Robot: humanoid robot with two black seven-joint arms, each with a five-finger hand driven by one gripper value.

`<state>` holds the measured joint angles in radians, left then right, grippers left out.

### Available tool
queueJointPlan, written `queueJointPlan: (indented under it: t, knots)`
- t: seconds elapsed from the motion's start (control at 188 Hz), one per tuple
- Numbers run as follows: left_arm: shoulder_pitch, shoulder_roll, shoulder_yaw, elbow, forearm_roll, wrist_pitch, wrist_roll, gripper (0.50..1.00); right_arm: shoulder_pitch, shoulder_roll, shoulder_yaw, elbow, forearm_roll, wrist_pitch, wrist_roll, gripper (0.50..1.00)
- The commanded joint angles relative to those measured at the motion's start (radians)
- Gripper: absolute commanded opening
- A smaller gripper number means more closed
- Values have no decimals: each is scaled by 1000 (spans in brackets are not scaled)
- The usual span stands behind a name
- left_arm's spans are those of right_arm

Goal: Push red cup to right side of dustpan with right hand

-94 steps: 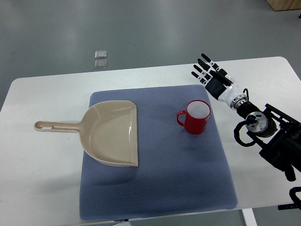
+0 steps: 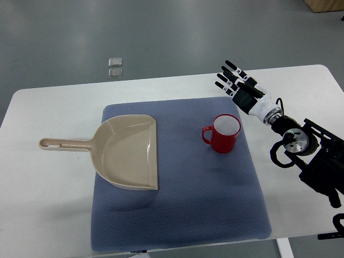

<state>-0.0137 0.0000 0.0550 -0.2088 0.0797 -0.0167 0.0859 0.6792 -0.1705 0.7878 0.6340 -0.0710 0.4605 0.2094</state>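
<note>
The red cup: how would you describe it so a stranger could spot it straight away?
On the white table lies a blue-grey mat. The beige dustpan sits on the mat's left part; the red cup stands upright on its right part, apart from the dustpan. It is the only red thing there, white inside, its handle pointing toward the dustpan.

Red cup (image 2: 224,133) glossy, maybe ceramic; dustpan (image 2: 129,152) smooth beige plastic; mat (image 2: 177,215) textured cloth.

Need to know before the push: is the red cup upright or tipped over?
Upright. The red cup stands on the blue mat with its round open mouth facing up and its handle out to the left.
</note>
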Motion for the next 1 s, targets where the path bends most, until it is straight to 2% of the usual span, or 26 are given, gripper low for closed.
queueJointPlan:
  t: [0.0, 0.111, 0.218, 0.451, 0.557, 0.674, 0.993]
  knots:
    - [0, 0, -1, 0, 0, 0, 0, 1000, -12, -17, 7, 1, -119, 89, 19, 936]
    - [0, 0, 0, 0, 0, 0, 1, 1000, -20, -53, 2, 12, -174, 150, 47, 936]
    - [0, 0, 0, 0, 0, 0, 2, 1000, -29, -104, 2, 16, -266, 150, 64, 936]
    - [0, 0, 0, -1, 0, 0, 3, 1000, -55, -181, 4, 16, -519, 150, 252, 936]
    - [0, 0, 0, 0, 0, 0, 3, 1000, -70, -192, 5, 18, -579, 150, 298, 938]
    - [0, 0, 0, 0, 0, 0, 3, 1000, -92, -204, 2, 20, -615, 150, 401, 938]
    - [0, 0, 0, -1, 0, 0, 3, 1000, -145, -192, 1, 43, -759, 150, 401, 938]
